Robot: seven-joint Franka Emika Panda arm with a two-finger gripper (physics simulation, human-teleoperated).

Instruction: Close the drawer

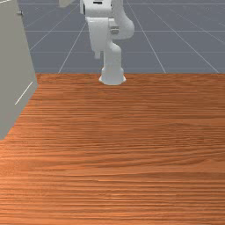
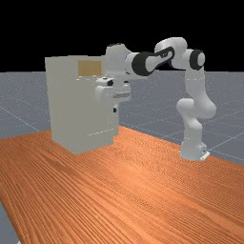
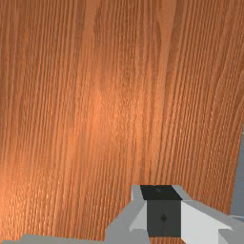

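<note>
And the drawer, judged to be the tan panel [image 2: 89, 68] high on the cabinet [image 2: 71, 105], is seen above the tool [image 2: 115, 110], toward the far view's left! Whether the tool is parted or together can't be told; a lift is probably needed.

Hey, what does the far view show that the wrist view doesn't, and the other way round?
Far view, over the wrist view: the arm's base, its raised links, and the tan panel high on the cabinet.

Wrist view, over the far view: a close look at the square black part of the gripper.

Both: the wooden table, some grey-blue floor, and pale grey surface, in the wrist view probably the cabinet's.
</note>
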